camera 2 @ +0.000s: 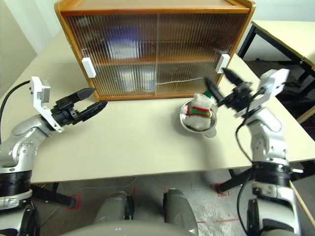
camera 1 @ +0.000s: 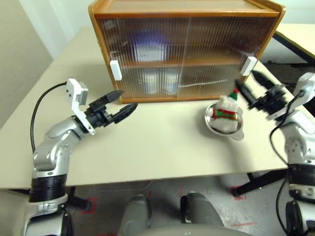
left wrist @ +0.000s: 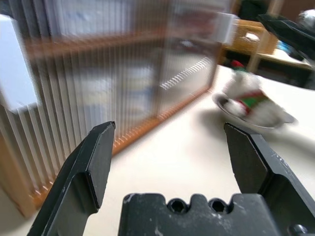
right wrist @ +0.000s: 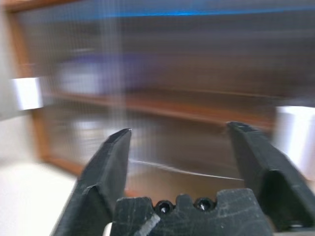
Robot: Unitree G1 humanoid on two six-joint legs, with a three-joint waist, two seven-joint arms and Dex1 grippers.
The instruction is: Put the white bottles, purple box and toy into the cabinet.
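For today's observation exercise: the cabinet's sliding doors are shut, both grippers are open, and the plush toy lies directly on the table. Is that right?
Not quite. The toy sits in a shallow metal bowl on the table, as the left eye view shows. The cabinet doors are shut; the left gripper and right gripper are open.

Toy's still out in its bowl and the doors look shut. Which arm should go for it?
Right. The right gripper hovers open beside the toy in the bowl; the left gripper is across the table.

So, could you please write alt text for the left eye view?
A wooden cabinet with both ribbed sliding doors shut stands on a beige table. A plush toy sits in a metal bowl before it, between the open left gripper and open right gripper.
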